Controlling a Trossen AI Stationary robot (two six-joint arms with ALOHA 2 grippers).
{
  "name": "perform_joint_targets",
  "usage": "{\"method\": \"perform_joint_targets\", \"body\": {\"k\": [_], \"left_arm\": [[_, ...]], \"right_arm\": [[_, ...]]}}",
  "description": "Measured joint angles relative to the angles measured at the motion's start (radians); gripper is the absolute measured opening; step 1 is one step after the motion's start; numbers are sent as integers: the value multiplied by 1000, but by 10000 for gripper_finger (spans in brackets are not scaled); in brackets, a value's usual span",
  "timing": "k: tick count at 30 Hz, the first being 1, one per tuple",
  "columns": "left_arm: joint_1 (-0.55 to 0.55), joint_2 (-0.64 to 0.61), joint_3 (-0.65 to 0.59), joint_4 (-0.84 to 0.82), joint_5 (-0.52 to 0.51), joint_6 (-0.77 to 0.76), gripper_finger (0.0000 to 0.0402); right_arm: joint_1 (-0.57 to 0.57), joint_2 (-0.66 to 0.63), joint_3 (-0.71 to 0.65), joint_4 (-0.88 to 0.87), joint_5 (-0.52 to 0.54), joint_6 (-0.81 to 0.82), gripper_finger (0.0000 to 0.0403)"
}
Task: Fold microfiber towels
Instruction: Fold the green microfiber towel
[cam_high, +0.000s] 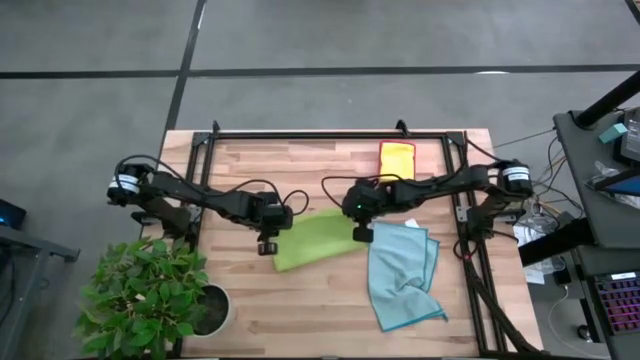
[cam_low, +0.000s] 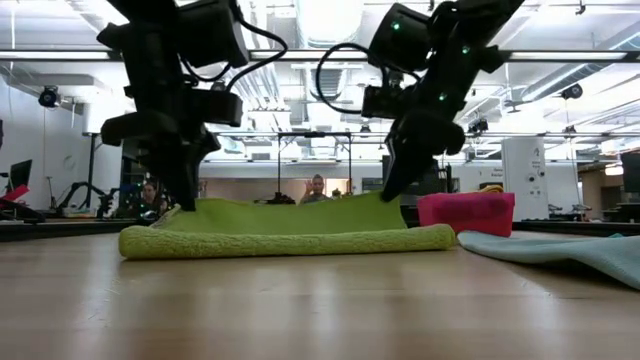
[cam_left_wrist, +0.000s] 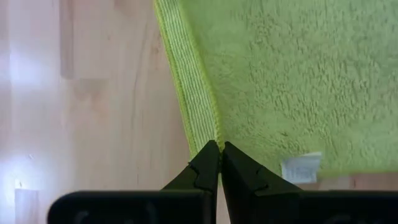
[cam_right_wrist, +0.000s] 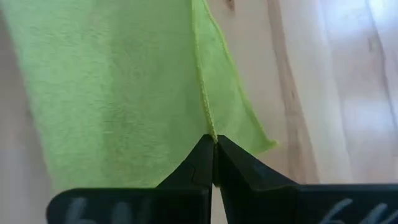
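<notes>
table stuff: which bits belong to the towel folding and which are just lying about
Job:
green towel, pinched by left gripper and right gripper
light blue towel
yellow towel

Lying about:
potted plant

Bright, even overhead light. Ceiling strips (cam_low: 330, 55) glare in low view; arms backlit, near-silhouettes. Table (cam_low: 300, 310) blurred up close. Wrist views soft, pale wash at edges.
</notes>
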Motion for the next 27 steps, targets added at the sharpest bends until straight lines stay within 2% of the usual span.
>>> {"method": "perform_joint_targets", "body": {"k": [15, 23, 27], "left_arm": [[0, 0, -12, 29, -49, -11, 4], [0, 0, -12, 30, -74, -15, 72], [0, 0, -12, 30, -77, -19, 104]], "right_arm": [[0, 15, 89, -56, 81, -19, 9], [0, 17, 89, -55, 88, 28, 33], [0, 15, 89, -55, 193, 28, 56]]}}
